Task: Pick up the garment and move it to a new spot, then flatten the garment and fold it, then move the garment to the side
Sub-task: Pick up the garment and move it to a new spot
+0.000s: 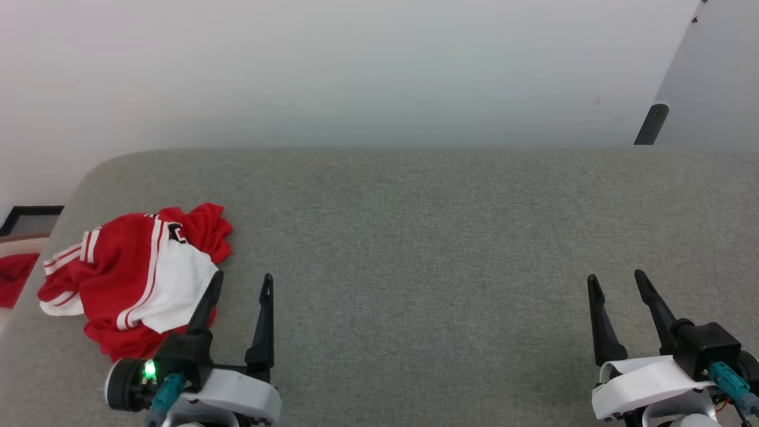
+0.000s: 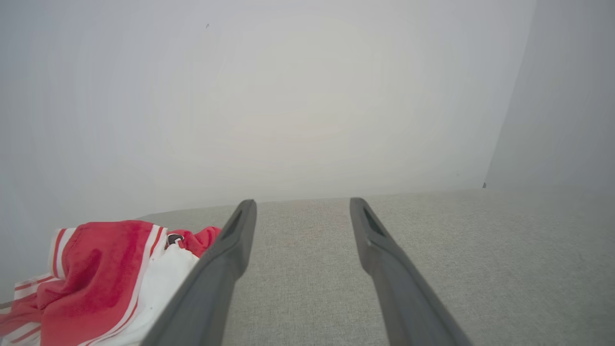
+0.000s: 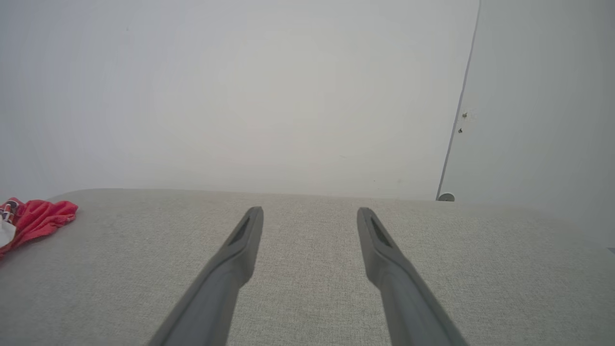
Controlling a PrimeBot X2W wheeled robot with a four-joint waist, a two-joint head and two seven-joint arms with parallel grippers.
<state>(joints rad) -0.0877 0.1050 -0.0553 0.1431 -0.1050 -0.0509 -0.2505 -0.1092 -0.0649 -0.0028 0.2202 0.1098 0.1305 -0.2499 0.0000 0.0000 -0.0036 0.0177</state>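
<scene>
The garment (image 1: 133,276), a red jersey with white panels and striped trim, lies crumpled at the left end of the grey fabric table (image 1: 415,237). My left gripper (image 1: 243,279) stands open just right of it, its left finger overlapping the garment's white panel in the head view. From the left wrist, the garment (image 2: 96,278) bunches to the left of that gripper (image 2: 302,204), nothing between the fingers. My right gripper (image 1: 614,279) is open and empty at the lower right. The right wrist view shows it (image 3: 310,211) over bare cloth, a corner of the garment (image 3: 33,218) far left.
A white wall stands behind the table. A dark post (image 1: 651,124) rises at the back right corner. Off the table's left edge lie a red cloth (image 1: 13,277) and a dark frame (image 1: 29,218). The table's middle and right stretch wide between my grippers.
</scene>
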